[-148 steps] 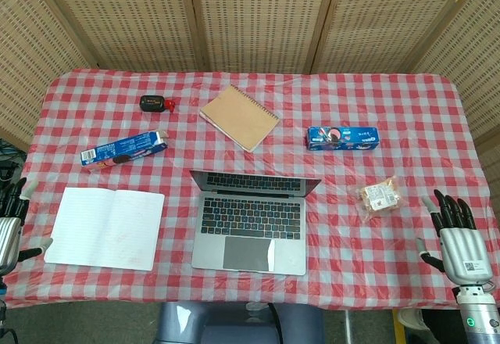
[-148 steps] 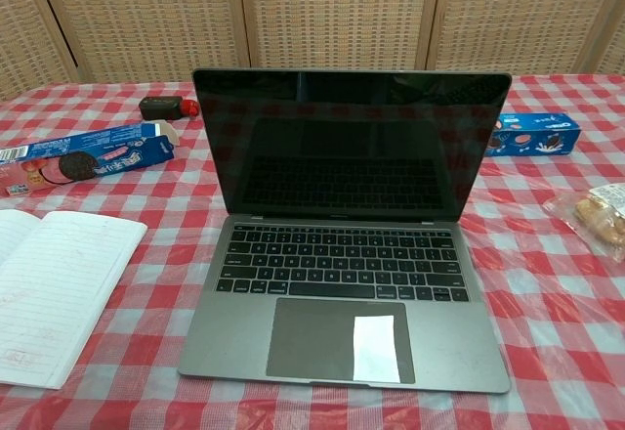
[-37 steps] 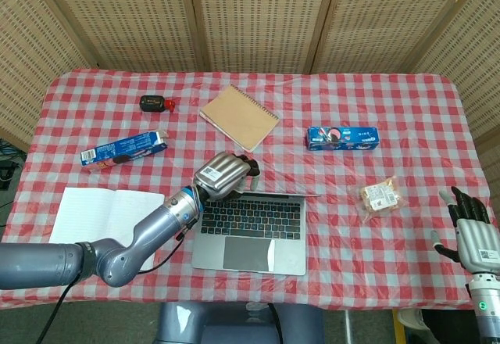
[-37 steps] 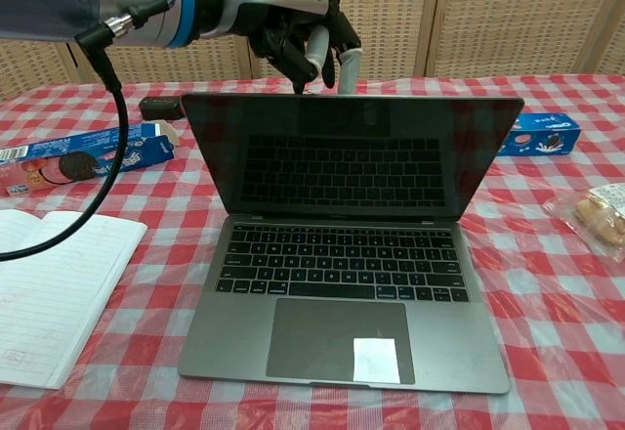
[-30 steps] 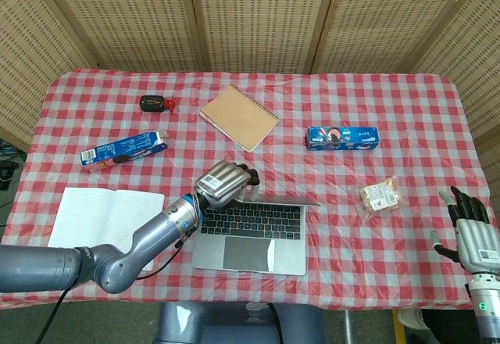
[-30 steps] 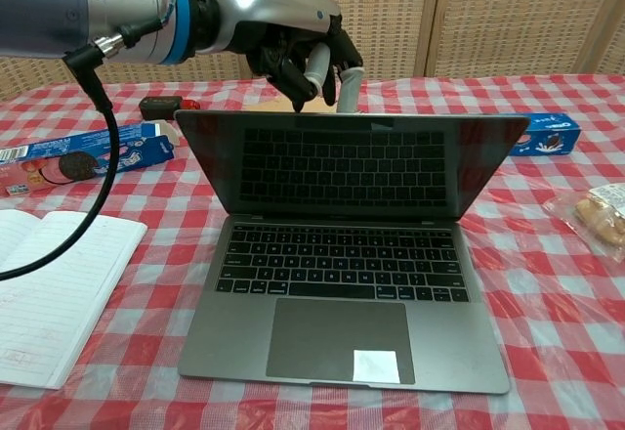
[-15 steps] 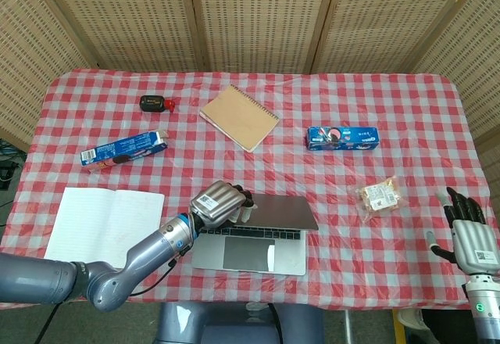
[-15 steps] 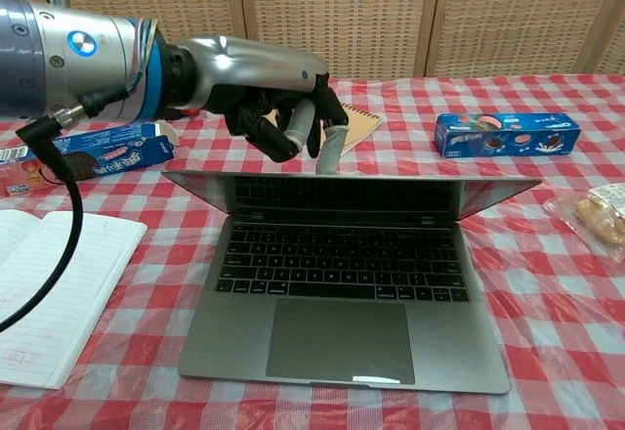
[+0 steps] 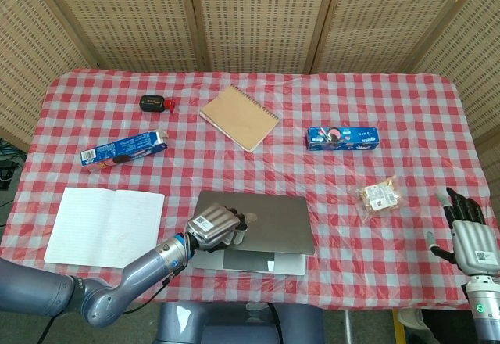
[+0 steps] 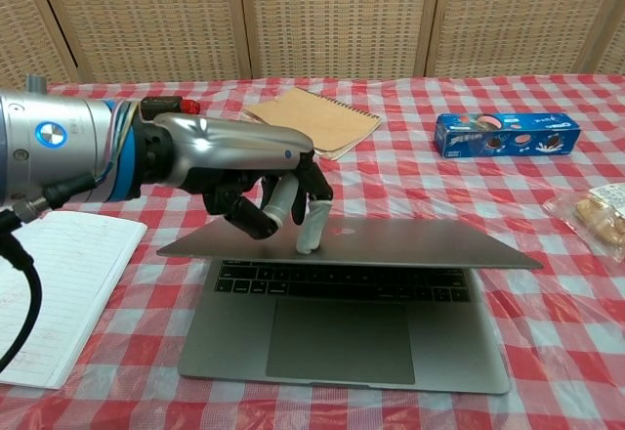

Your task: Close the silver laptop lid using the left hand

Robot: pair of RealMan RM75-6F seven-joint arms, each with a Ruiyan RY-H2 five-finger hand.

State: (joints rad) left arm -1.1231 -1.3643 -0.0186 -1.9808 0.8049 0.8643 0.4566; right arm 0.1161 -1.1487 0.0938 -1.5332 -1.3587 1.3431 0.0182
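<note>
The silver laptop (image 9: 258, 219) (image 10: 391, 244) sits at the table's front centre, its lid tilted far down and a wide gap still left over the keyboard (image 10: 342, 281). My left hand (image 9: 215, 227) (image 10: 264, 191) rests on the lid's back from above, near the lid's left part, with a fingertip (image 10: 308, 239) pressing on it and the other fingers curled. My right hand (image 9: 467, 234) hangs off the table's front right corner, fingers apart, holding nothing.
An open white notebook (image 9: 105, 228) lies left of the laptop. A blue cookie box (image 9: 123, 149), a brown notebook (image 9: 239, 117), a second blue cookie box (image 9: 342, 137), a snack bag (image 9: 380, 196) and a small black and red item (image 9: 155, 103) lie further back.
My left hand has pushed the lid down and toward me, from nearly upright to tilted far down over the keyboard. The right hand stayed put.
</note>
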